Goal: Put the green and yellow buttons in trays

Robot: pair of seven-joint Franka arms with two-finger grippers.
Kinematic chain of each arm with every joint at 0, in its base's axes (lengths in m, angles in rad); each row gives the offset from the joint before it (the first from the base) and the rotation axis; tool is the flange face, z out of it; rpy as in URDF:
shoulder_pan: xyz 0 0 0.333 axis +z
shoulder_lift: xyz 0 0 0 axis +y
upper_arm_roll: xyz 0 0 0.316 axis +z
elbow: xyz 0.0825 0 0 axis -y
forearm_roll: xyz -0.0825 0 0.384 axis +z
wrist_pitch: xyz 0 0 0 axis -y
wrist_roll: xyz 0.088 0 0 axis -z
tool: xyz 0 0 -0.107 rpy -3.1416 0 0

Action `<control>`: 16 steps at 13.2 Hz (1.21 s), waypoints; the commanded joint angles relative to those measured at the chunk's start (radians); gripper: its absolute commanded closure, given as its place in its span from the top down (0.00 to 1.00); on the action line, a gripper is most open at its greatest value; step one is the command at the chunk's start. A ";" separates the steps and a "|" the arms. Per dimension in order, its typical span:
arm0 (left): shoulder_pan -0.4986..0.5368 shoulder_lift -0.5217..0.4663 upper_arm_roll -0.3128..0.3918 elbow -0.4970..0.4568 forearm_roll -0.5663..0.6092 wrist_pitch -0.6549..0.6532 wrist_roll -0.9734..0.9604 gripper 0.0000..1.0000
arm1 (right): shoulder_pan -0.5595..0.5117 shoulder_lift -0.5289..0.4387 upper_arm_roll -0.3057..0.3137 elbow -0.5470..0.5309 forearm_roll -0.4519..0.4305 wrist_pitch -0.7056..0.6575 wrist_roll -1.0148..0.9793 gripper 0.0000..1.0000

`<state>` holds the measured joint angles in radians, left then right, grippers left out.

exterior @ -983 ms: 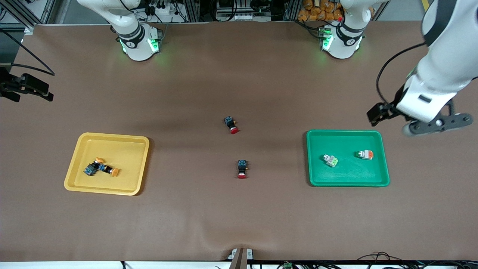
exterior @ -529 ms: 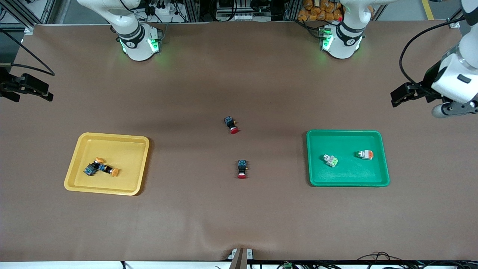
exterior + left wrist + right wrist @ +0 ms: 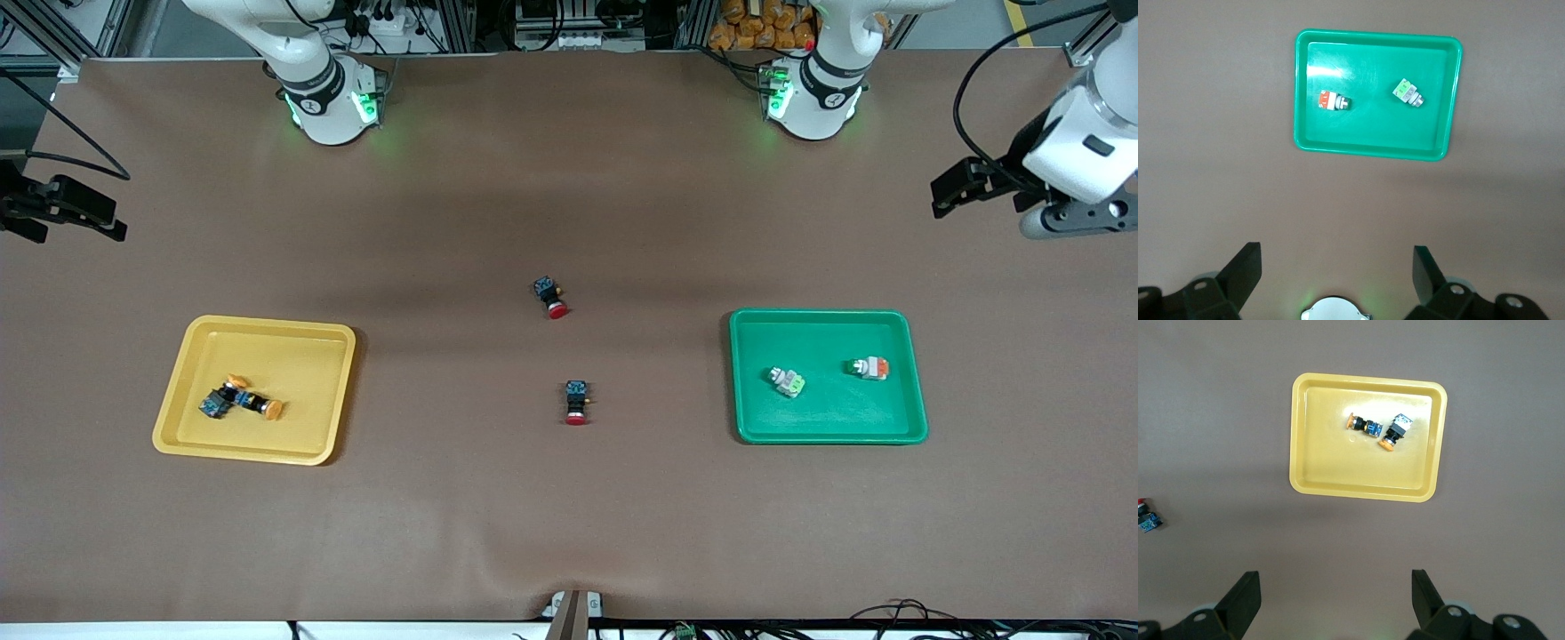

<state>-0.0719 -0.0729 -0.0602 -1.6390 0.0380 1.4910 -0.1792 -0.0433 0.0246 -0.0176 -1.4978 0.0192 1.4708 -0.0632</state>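
The sorting looks finished: 2 yellow-capped buttons (image 3: pixel 240 400) lie touching each other in the yellow tray (image 3: pixel 204 336), and in the green tray (image 3: pixel 822 318) a whitish button with a green block (image 3: pixel 788 381) lies apart from a whitish button with an orange block (image 3: pixel 868 367). The left claw (image 3: pixel 1337 275) is seen released and empty, high over the bench (image 3: pixel 569 516) at the left arm's end, above ground farther from the front camera than the green tray. The right claw (image 3: pixel 1335 595) is likewise spread wide and empty, raised over the bench near the yellow tray; that arm appears to be waiting. 2 red-capped buttons (image 3: pixel 564 350) are left on the bare bench between the trays, and the chief risk from here is judged to be that one is taken for a task piece and dropped into a tray. A lesser risk is that a tray is nudged by an arm sweeping low on its way home, so that the resting buttons are scattered. Compared with 1 second ago, the left claw has been moved, still high, away from near the green tray's corner and drawn toward the bench edge, while all buttons and both trays have stayed put.
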 commanded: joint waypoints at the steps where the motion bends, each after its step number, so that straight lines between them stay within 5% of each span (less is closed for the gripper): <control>1: -0.029 -0.062 0.049 -0.054 -0.018 0.008 0.032 1.00 | -0.003 0.003 0.005 0.011 -0.004 -0.001 0.017 1.00; 16: -0.028 -0.044 0.034 0.022 -0.018 -0.020 0.033 1.00 | -0.003 0.005 0.005 0.010 -0.002 0.016 0.019 1.00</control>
<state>-0.1000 -0.1158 -0.0289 -1.6315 0.0380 1.4901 -0.1623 -0.0433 0.0252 -0.0177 -1.4978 0.0192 1.4847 -0.0624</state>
